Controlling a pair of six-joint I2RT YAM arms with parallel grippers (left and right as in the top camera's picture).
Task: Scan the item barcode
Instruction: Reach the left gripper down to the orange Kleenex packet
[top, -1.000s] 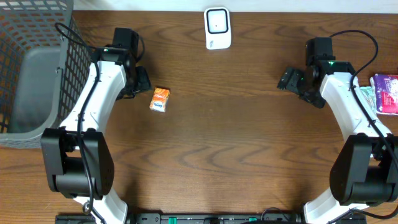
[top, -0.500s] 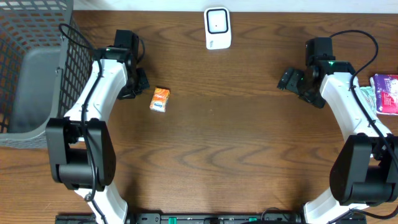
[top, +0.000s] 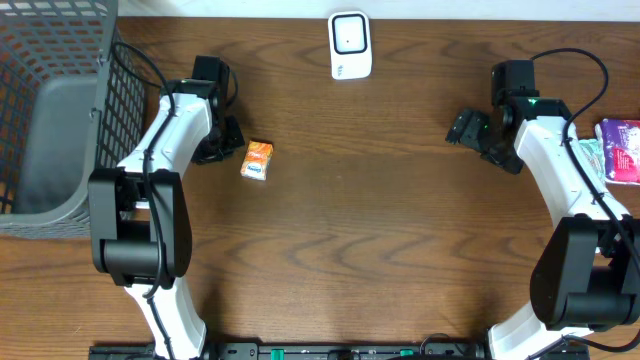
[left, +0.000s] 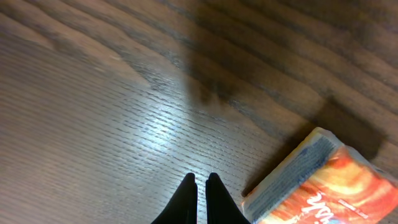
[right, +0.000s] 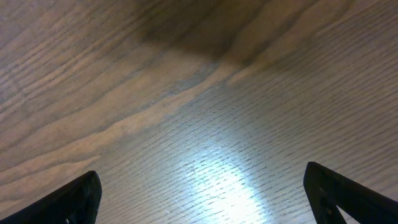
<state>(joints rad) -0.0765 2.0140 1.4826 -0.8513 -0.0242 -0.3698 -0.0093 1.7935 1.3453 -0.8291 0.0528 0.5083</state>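
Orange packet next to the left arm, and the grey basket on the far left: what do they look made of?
The orange packet looks like thin glossy plastic film, probably a soft wrap: it catches light, and one end shows a ridged blue-grey fold. The basket looks like dark wire mesh, matte, with an open grid you can see through.

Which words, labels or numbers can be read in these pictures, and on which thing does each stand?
None can be read in full.
Orange packet: white script lettering, cut off at the picture's edge, unreadable.
Purple pack: print too small to read.
Scanner: no text shows.
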